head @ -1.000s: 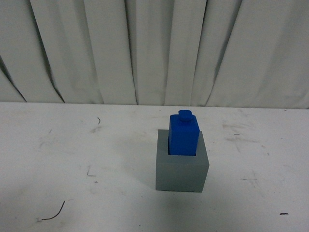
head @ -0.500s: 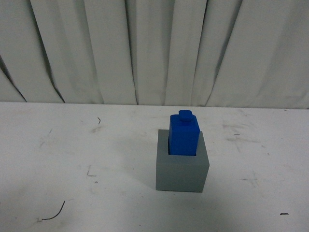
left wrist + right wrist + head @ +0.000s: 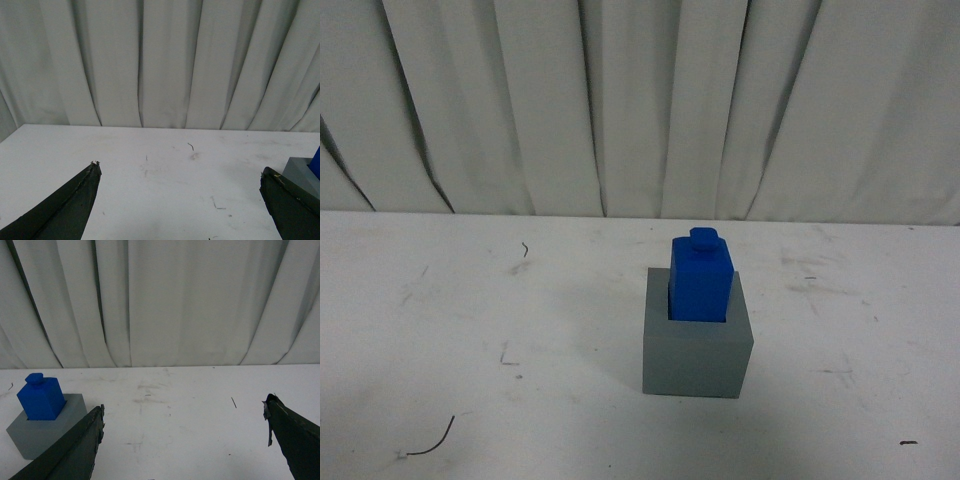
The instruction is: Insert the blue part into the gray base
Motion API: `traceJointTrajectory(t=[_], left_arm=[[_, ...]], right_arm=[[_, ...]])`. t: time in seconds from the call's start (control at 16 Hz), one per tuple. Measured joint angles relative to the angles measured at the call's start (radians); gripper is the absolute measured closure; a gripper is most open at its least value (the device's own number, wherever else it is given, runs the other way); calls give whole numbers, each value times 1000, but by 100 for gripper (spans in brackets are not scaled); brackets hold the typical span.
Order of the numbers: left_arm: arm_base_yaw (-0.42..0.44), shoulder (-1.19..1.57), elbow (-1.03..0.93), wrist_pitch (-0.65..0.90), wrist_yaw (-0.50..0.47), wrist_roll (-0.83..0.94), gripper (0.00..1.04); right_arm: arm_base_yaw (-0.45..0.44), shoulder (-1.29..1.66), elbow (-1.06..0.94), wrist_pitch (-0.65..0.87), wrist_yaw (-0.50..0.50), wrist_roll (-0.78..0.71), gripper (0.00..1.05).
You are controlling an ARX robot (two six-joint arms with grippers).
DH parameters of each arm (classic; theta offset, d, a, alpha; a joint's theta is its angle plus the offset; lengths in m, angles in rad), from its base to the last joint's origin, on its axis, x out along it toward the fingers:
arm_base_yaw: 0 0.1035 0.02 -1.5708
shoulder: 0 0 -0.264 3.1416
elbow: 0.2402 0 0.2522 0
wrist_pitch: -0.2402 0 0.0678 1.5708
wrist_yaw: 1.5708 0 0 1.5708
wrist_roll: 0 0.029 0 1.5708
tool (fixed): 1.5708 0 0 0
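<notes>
Both grippers, left gripper (image 3: 180, 200) and right gripper (image 3: 184, 437), are being held open, apart from the blue part (image 3: 701, 281), which is being seated upright in the gray base (image 3: 697, 352).

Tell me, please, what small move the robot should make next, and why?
Probably none beyond keeping both arms back: the bright blue rectangular block already stands upright in the recess of the matte gray cube. The left gripper and right gripper are open, empty and clear of it. At most, check it is fully seated.
</notes>
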Motion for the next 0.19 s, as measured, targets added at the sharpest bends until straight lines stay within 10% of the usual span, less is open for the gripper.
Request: traceJointTrajectory(t=[0.19], left_arm=[[0,0,0,0,0,0,7]], right_arm=[[0,0,0,0,0,0,6]])
